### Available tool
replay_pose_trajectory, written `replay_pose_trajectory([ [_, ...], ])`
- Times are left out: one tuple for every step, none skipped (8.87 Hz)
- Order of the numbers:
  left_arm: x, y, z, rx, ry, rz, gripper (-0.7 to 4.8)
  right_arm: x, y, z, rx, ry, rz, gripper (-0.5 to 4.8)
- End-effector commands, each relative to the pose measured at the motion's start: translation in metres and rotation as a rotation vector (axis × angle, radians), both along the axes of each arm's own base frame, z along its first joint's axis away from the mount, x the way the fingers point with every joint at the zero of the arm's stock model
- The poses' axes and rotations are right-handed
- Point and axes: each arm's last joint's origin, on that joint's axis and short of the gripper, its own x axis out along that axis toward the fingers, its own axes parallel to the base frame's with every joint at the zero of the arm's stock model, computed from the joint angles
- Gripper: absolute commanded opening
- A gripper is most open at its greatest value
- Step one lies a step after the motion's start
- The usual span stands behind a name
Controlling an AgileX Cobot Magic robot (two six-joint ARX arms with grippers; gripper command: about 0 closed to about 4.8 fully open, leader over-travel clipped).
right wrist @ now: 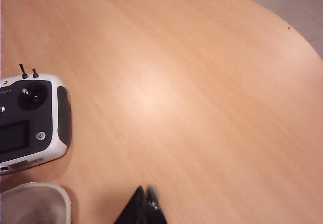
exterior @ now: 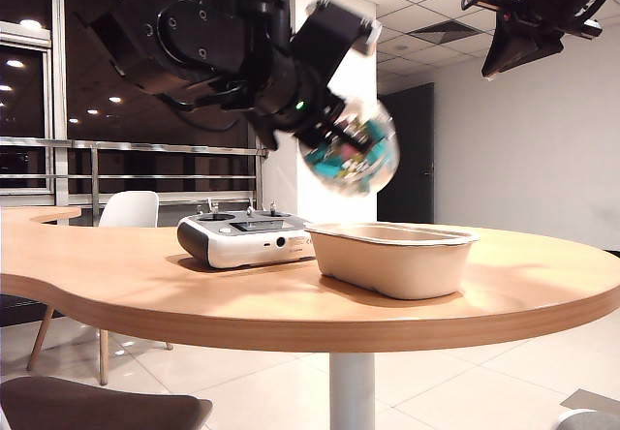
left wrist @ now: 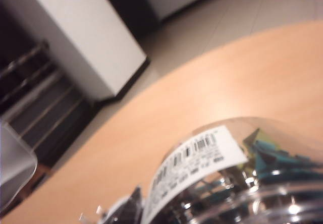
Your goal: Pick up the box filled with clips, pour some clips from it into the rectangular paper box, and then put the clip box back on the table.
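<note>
Aloft, jar (exterior: 351, 149) in left end effector (exterior: 325, 132)

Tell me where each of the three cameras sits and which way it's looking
Exterior: low at table height, looking level across the table at the left gripper holding the clip jar tilted above the paper box; right gripper high.
Left wrist: over the jar, facing the tabletop and floor.
Right wrist: high, looking down past its shut fingertips.
Shared: right wrist and exterior show the remote.

Barcode label, no readable wording

The clip jar (left wrist: 237, 178) carries a white label (left wrist: 194, 158) with a barcode and small print too blurred to read; the remote controller (right wrist: 30, 120) shows a power symbol on a button and partly cut-off lettering.
</note>
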Motion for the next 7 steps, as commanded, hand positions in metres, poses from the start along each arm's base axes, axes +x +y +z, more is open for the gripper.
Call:
replay_pose_trajectory([
  [-0.003, -0.019, -0.020, 0.143, -0.141, -0.136, -0.06, -0.001, 0.001, 0.004, 0.016, -0.014, 0.021, -0.05],
  [-0.004, -0.024, -0.030, 0.247, -0.175, -0.144, -0.06, -0.001, 0.001, 0.003, 0.015, -0.008, 0.020, -0.05],
  [-0.004, -0.024, -0.031, 0.245, -0.192, -0.157, -0.06, -0.001, 0.001, 0.003, 0.015, -0.007, 0.020, -0.05],
  [-0.004, -0.025, -0.029, 0.229, -0.212, -0.154, -0.06, -0.002, 0.001, 0.003, 0.015, -0.004, 0.021, -0.05],
  [-0.004, -0.026, -0.029, 0.193, -0.292, -0.146, -0.06, -0.002, 0.001, 0.001, 0.014, 0.012, 0.021, -0.05],
  [-0.003, -0.024, -0.025, 0.056, -0.283, -0.102, -0.06, -0.002, 0.001, 0.001, 0.014, 0.016, 0.021, -0.05],
  [-0.003, -0.022, -0.024, -0.131, -0.210, -0.023, -0.06, -0.002, 0.001, 0.001, 0.015, 0.018, 0.023, -0.05],
])
